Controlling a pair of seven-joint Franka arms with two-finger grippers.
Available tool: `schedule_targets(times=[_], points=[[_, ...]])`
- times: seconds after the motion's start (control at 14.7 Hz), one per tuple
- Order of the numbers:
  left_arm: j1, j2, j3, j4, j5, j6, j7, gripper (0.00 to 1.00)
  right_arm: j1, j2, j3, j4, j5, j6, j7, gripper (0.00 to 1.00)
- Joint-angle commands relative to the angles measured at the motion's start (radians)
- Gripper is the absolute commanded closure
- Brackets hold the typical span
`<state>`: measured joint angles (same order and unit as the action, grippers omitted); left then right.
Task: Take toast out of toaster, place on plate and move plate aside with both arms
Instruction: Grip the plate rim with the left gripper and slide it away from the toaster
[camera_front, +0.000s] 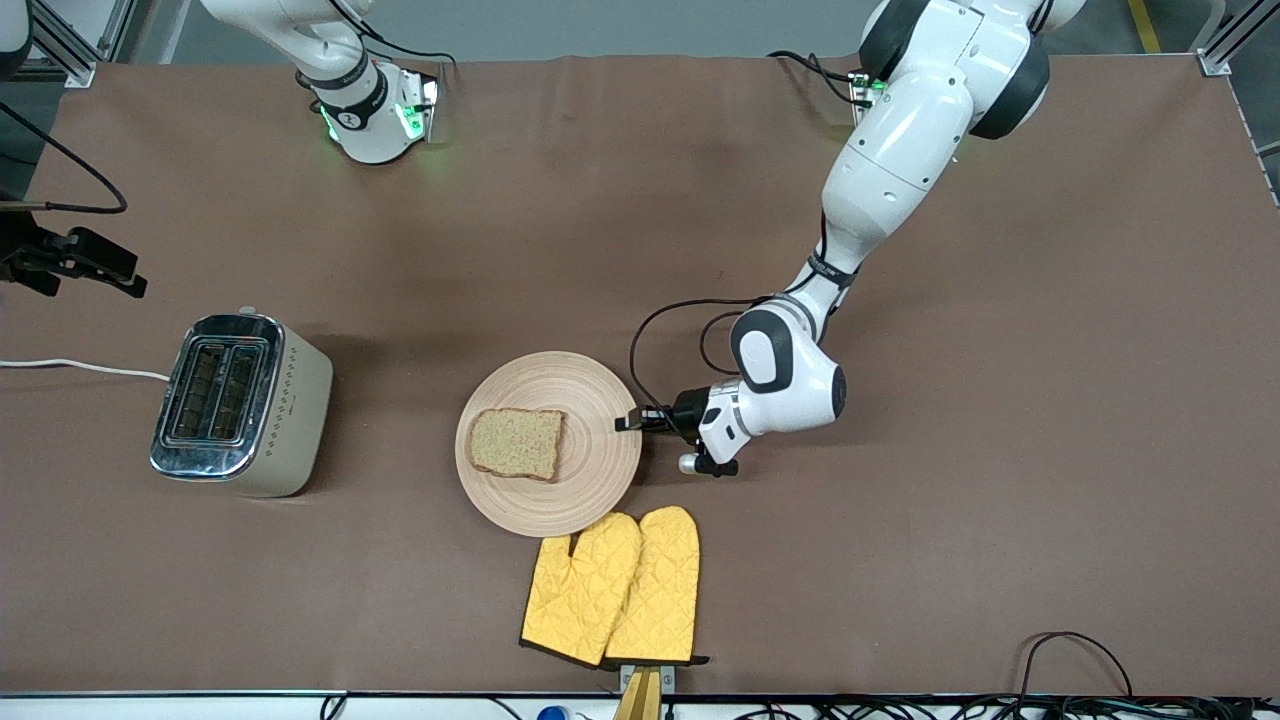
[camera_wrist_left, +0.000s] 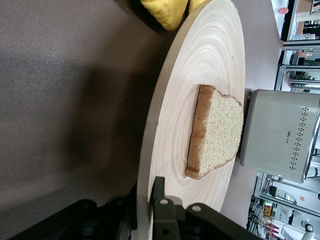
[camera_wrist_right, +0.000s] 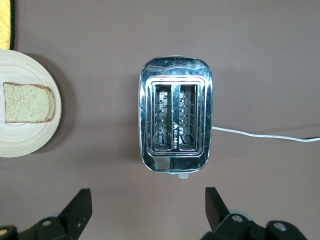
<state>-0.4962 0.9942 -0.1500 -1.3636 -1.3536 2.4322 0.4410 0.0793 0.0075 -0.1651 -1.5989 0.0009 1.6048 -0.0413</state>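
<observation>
The toast (camera_front: 516, 442) lies flat on the round wooden plate (camera_front: 590, 400) in the middle of the table. My left gripper (camera_front: 628, 420) is low at the plate's rim on the left arm's side. It is shut on the rim, one finger above it and one below, as the left wrist view (camera_wrist_left: 145, 200) shows. That view also shows the toast (camera_wrist_left: 217, 132) on the plate (camera_wrist_left: 200, 60). My right gripper (camera_wrist_right: 147, 200) is open and empty, high over the toaster (camera_wrist_right: 175, 115). Its wrist view also shows the plate (camera_wrist_right: 20, 145) and toast (camera_wrist_right: 27, 102).
The steel toaster (camera_front: 240, 400) stands toward the right arm's end of the table, slots empty, its white cord trailing off the table. Two yellow oven mitts (camera_front: 615, 585) lie nearer the front camera than the plate, touching its edge.
</observation>
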Motion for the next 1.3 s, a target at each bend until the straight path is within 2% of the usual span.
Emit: schedule_targets(times=[0.0,0.14,0.48,0.61,0.82,1.09,1.23], points=[[0.025,-0.023,0.001,0.012,-0.009,0.008,0.007,1.0,-0.021,-0.011,0.019,0.0,-0.002,-0.009,0.006,0.0],[0.074,-0.075,0.0,0.003,0.001,-0.054,0.005,1.0,-0.021,-0.012,0.019,0.007,-0.002,-0.016,0.008,0.0],[0.261,-0.17,0.001,-0.097,0.062,-0.338,0.106,1.0,-0.018,-0.011,0.018,0.027,-0.004,-0.029,0.018,0.0],[0.37,-0.177,0.003,-0.112,0.129,-0.485,0.143,1.0,-0.013,-0.011,0.019,0.028,-0.004,-0.034,0.018,0.0],[0.572,-0.171,0.001,-0.106,0.301,-0.658,0.163,1.0,-0.012,-0.011,0.022,0.028,-0.004,-0.031,0.017,0.0],[0.778,-0.172,0.0,-0.101,0.476,-0.737,0.173,1.0,0.011,-0.011,0.024,0.028,-0.002,-0.02,0.017,0.0],[0.849,-0.167,0.0,-0.103,0.516,-0.748,0.255,1.0,0.014,-0.011,0.024,0.03,-0.002,-0.02,0.017,0.0]])
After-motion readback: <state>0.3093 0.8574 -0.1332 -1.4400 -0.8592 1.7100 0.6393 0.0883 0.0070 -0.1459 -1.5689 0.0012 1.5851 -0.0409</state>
